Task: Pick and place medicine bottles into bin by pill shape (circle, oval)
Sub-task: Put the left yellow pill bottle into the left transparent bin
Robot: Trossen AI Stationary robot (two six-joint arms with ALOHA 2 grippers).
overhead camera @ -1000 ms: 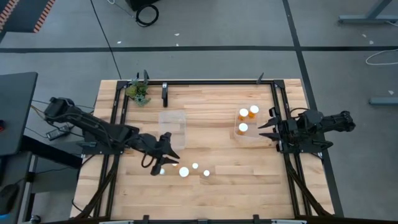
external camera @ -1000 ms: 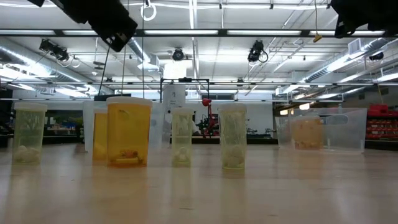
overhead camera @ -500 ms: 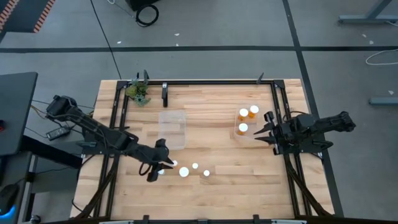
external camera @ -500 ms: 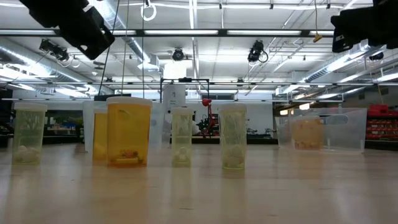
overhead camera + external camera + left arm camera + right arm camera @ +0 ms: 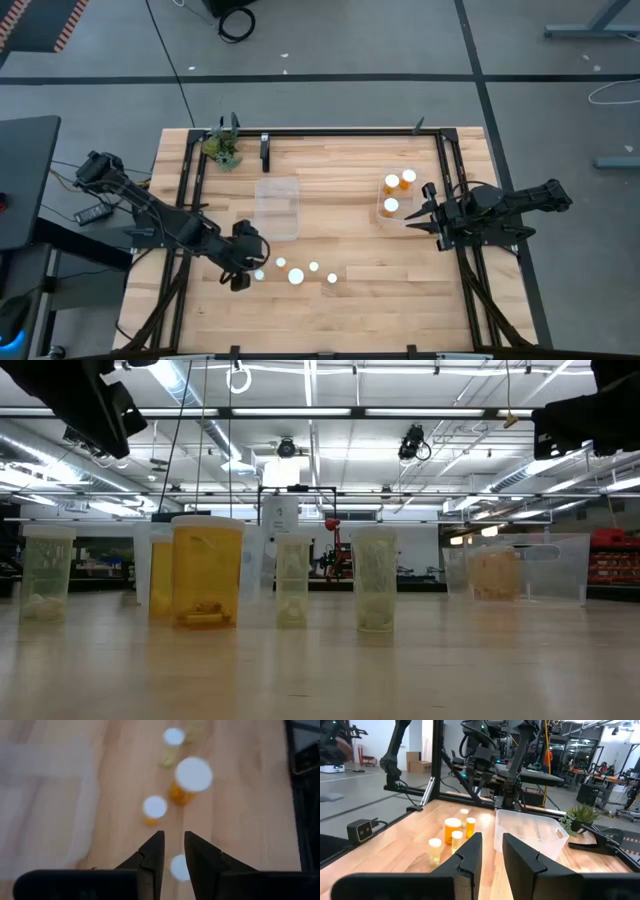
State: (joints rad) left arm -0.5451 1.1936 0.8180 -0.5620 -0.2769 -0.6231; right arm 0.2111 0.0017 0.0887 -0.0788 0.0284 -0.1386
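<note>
Hovering over the near left part of the wooden table [image 5: 340,300], the left gripper [image 5: 243,262] is pointing down beside a short row of loose medicine bottles, its two fingers [image 5: 152,851] drawn close together with only a narrow gap and nothing between them. In the left wrist view a small white-capped bottle [image 5: 179,867] is sitting just past the fingertips, with another small one [image 5: 154,807] and a larger amber bottle [image 5: 192,776] farther on, and one more cap [image 5: 174,736] beyond those. From above, the row is showing as five white caps [image 5: 296,276] lying near the front of the table, just right of the left gripper. From table height the bottles are standing upright, the wide amber one [image 5: 207,572] being nearest the camera among pale ones [image 5: 374,579].

A clear tub [image 5: 277,205] is sitting left of centre, empty as far as can be told. A second clear tub [image 5: 398,215] at the right is holding three bottles [image 5: 391,205], all of them amber. The right gripper [image 5: 422,208] is waiting just right of that tub, its fingers [image 5: 468,854] also close together and holding nothing. A small potted plant [image 5: 222,148] is standing at the far left corner.
</note>
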